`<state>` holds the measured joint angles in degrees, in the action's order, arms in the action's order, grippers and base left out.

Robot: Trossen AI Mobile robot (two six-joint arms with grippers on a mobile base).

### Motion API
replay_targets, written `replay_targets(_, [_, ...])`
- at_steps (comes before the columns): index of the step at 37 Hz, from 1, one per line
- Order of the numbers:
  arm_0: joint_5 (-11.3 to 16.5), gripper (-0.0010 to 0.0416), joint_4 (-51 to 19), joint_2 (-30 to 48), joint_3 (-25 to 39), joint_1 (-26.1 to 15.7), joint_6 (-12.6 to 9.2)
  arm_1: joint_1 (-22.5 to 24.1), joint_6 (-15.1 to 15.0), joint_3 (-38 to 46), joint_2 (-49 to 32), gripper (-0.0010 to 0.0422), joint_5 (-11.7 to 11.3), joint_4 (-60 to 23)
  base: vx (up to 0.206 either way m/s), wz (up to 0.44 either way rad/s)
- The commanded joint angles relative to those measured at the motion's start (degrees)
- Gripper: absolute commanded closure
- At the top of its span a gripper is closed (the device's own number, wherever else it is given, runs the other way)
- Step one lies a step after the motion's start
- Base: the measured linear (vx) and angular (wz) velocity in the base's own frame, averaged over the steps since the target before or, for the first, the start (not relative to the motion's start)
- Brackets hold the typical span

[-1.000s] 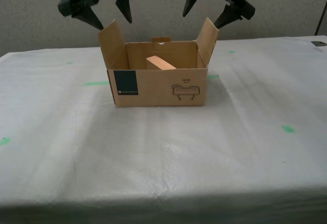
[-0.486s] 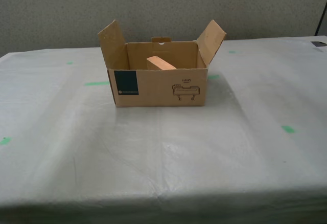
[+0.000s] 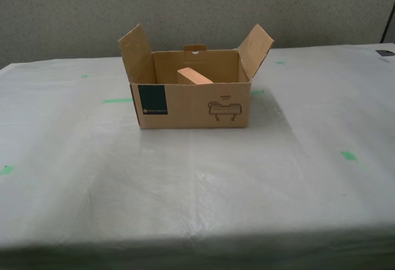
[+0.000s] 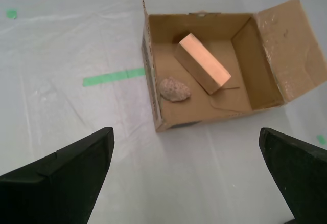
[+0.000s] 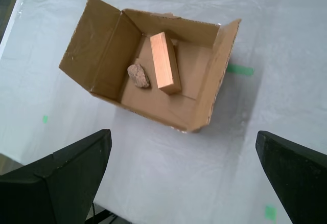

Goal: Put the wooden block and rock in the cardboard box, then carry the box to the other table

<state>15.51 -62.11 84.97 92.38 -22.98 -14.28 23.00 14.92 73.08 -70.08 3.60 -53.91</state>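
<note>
The cardboard box (image 3: 191,105) stands with its flaps up on the other table (image 3: 185,184), a white wrinkled sheet. The wooden block (image 3: 194,76) leans inside it; the rock is hidden in the exterior view. Neither arm shows there. From above, the second wrist view shows the box (image 4: 286,50) holding the block (image 4: 203,63) and the rock (image 4: 173,89) side by side. My second gripper (image 4: 184,132) hangs open, high over the sheet beside the box. The first wrist view shows the box (image 5: 94,40), block (image 5: 165,63) and rock (image 5: 138,75), with my first gripper (image 5: 182,133) open and well above them.
Green tape marks (image 3: 117,100) (image 3: 349,155) dot the sheet. The table's near edge (image 3: 197,242) runs across the exterior view's bottom. A grey wall (image 3: 197,5) stands behind the table. A small dark object (image 3: 386,52) lies at the exterior view's far right.
Both arms, which hung open over the box's side flaps, have risen out of the exterior view's top. The box and its contents have not moved.
</note>
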Motion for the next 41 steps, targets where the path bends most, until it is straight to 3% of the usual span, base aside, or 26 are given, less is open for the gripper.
replay_targets(1, [-0.42,0.0012,0.76,-3.45,-4.39,0.0,-0.07,0.02,0.66,-4.28,4.04,0.0025,-0.24,0.33,0.0,0.0])
replay_targets(14, [-0.42,0.0012,12.28,-14.53,-24.87,-0.09,-0.22,0.04,2.25,-18.75,13.88,0.0025,-0.87,6.75,0.0,0.0])
replay_targets(20, [-0.42,0.0012,15.74,-17.94,-31.41,-0.11,-0.26,0.17,2.21,-24.09,16.33,0.0025,-1.22,11.37,0.0,0.0])
replay_targets(30, [-0.39,0.0012,18.23,-20.0,-36.24,-0.13,-0.24,0.42,2.23,-27.78,17.94,0.0025,-1.73,15.91,0.0,0.0])
replay_targets(41, [-0.39,0.0012,18.16,-20.02,-36.85,-0.17,-0.26,0.42,3.37,-27.89,17.94,0.0025,-1.64,16.06,0.0,0.0])
